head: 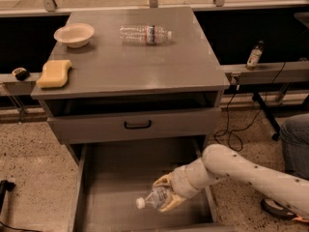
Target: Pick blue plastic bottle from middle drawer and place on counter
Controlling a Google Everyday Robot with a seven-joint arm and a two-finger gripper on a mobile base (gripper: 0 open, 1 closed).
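The blue plastic bottle (153,198), small and clear with a white cap, lies on its side in my gripper, cap pointing left. My gripper (166,195) is shut on the bottle, low inside the open middle drawer (111,178), at its front right. The white arm reaches in from the lower right. The counter (130,57) is the grey cabinet top above the drawer.
On the counter lie a clear bottle with a red-and-blue band (145,34), a white bowl (74,34) and a yellow sponge (54,73). A drawer front with a black handle (137,125) overhangs the open drawer. A small bottle (254,55) stands on a ledge at right.
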